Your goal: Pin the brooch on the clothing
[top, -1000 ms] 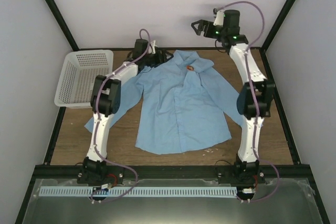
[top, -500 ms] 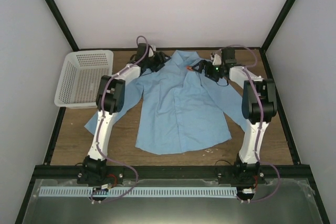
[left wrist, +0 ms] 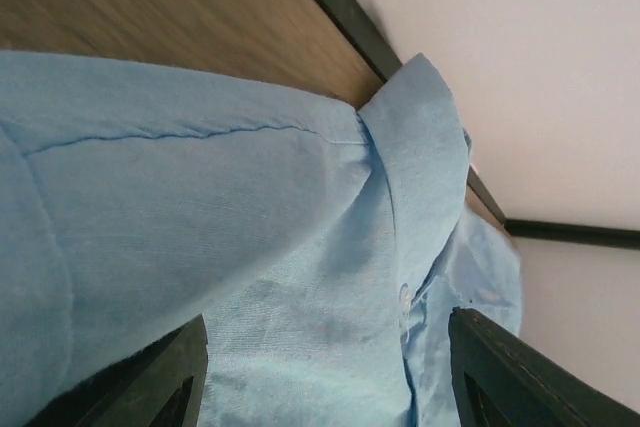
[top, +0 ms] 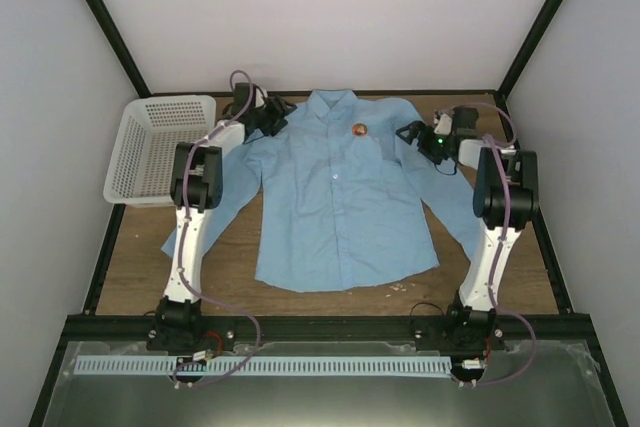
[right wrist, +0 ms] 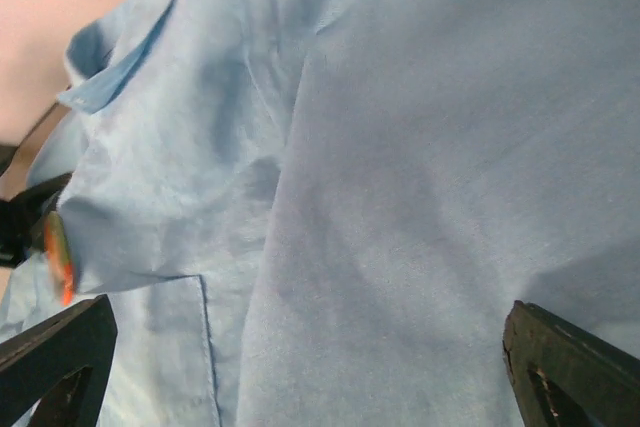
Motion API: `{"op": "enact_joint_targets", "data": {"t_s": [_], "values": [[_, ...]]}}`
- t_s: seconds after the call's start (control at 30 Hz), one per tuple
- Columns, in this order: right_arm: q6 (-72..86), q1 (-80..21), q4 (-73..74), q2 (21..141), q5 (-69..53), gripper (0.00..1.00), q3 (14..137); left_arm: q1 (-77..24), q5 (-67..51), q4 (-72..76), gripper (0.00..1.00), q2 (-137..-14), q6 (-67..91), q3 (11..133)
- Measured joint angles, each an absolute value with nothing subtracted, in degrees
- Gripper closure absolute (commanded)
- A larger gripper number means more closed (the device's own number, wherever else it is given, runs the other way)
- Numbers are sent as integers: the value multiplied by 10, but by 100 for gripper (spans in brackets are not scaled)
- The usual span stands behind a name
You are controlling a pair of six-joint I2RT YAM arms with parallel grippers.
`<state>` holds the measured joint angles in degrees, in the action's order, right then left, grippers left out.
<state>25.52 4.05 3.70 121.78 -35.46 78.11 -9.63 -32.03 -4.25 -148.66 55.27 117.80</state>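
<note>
Overhead, right gripper (top: 408, 133) stands wide open over one shoulder of the light blue shirt (top: 340, 207); the orange-red brooch (top: 359, 129) sits near it on the chest, beside the collar; left gripper (top: 270, 117), fingers parted, hovers at the other shoulder; shirt spread on wooden worktop (top: 140, 247)

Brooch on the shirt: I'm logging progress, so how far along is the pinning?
Done: the brooch sits on the shirt, below the collar. In hand: nothing; left gripper and right gripper hang open at the shoulders. Left: probably only retreating; the clasp isn't visible.
</note>
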Motion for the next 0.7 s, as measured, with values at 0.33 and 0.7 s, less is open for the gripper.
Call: {"op": "enact_joint_targets", "data": {"t_s": [0.33,0.7], "values": [[204,55,136,1239,-323,0,883,-78,-344,-91,18,-1495,470,1242],[173,-31,206,1211,-332,0,964,-156,-337,-74,15,-1212,342,1031]]}}
